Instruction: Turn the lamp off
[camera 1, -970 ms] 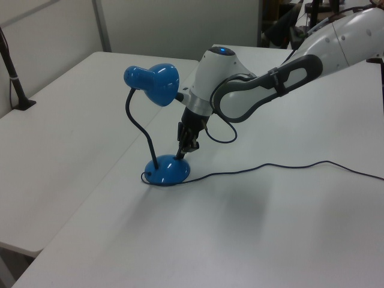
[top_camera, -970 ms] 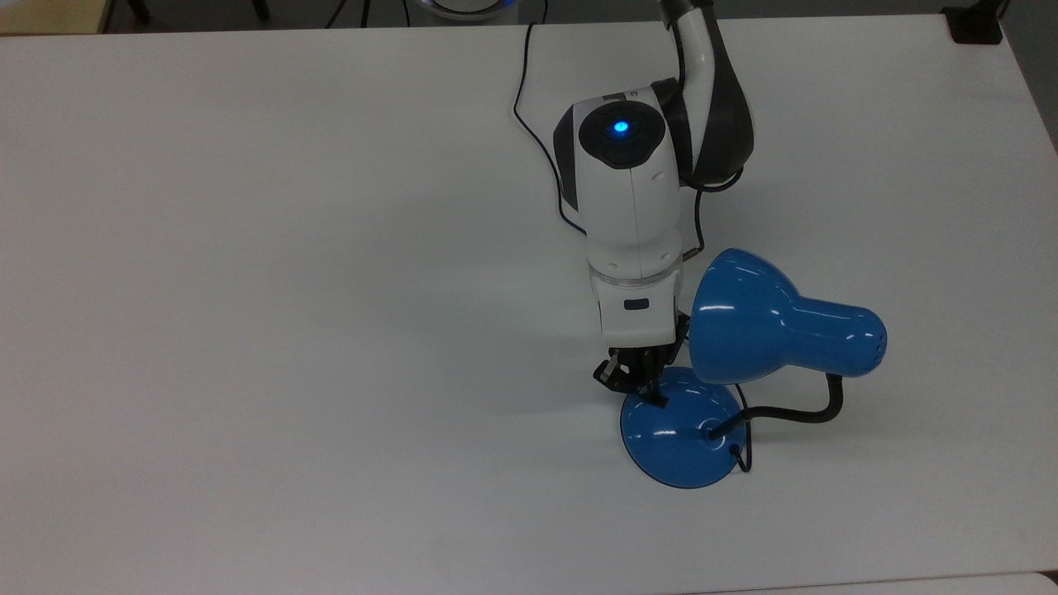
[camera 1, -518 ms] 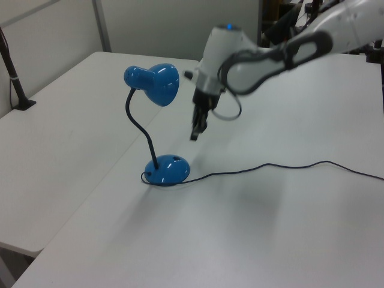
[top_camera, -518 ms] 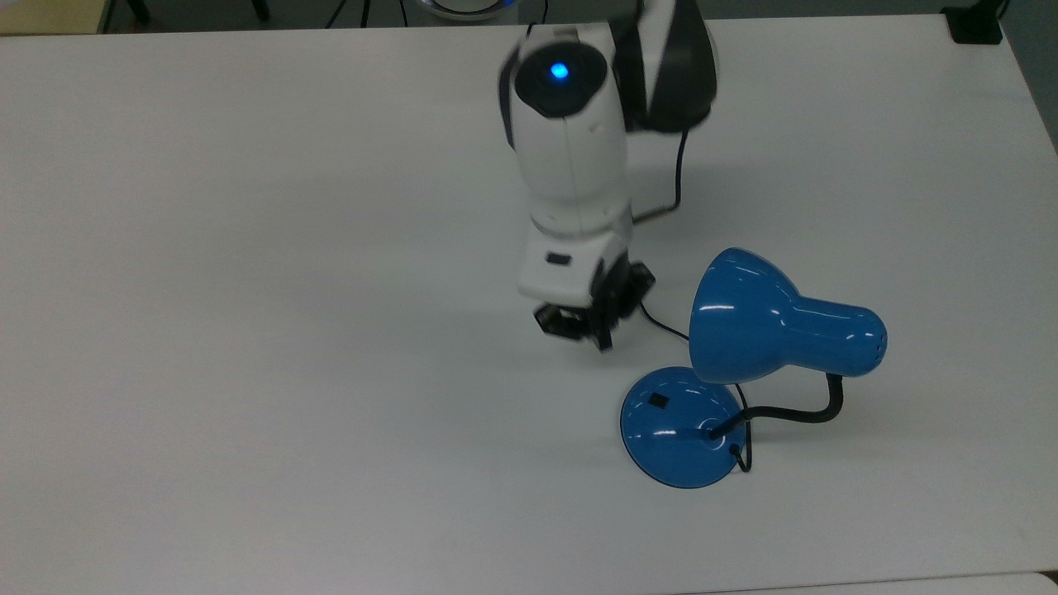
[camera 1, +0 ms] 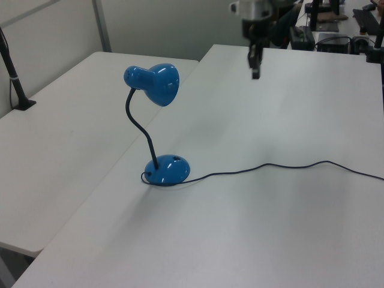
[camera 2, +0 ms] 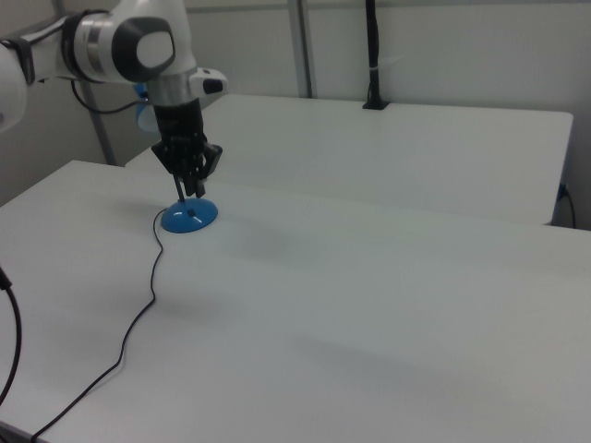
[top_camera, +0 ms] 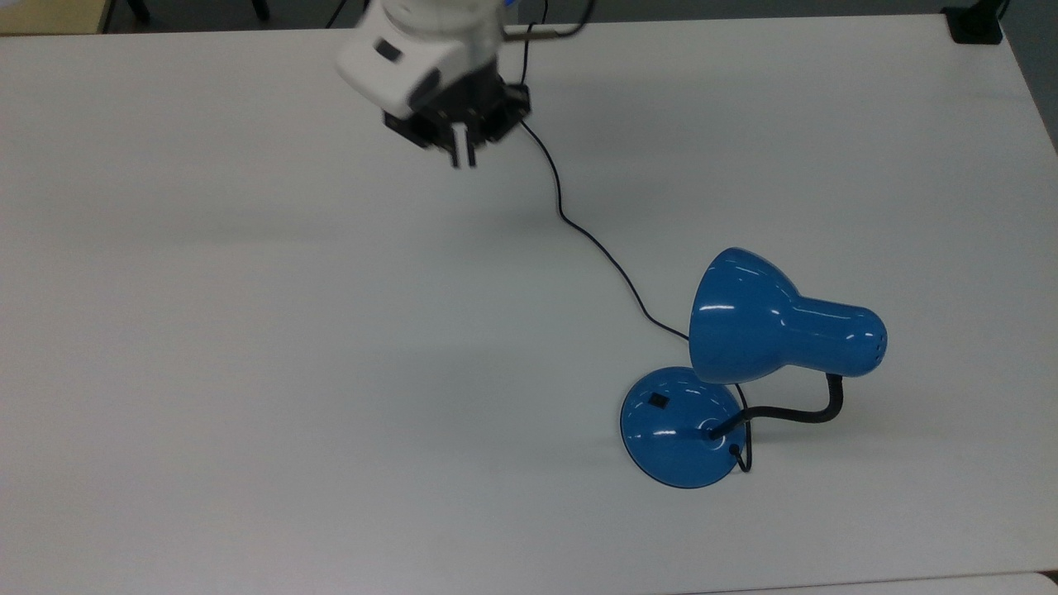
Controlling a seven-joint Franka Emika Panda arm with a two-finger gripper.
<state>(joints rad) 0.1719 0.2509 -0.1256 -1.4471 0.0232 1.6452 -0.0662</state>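
The lamp stands at the top view's lower right. Its glossy blue shade hangs over a round blue base that carries a small black switch, and a black gooseneck joins them. No glow shows on the table under the shade. My gripper is slightly open with nothing in it, high above the table at the top view's upper middle, far from the lamp. In the left view the gripper hangs well behind the lamp. In the right view the gripper overlaps the lamp's base.
The lamp's thin black cord runs across the white table from the base toward the top view's upper edge. A black clamp sits at the far right corner. A second white table adjoins in the left view.
The gripper lifted off the lamp's base switch and drew back, up and toward the top view's upper left. The lamp has not moved.
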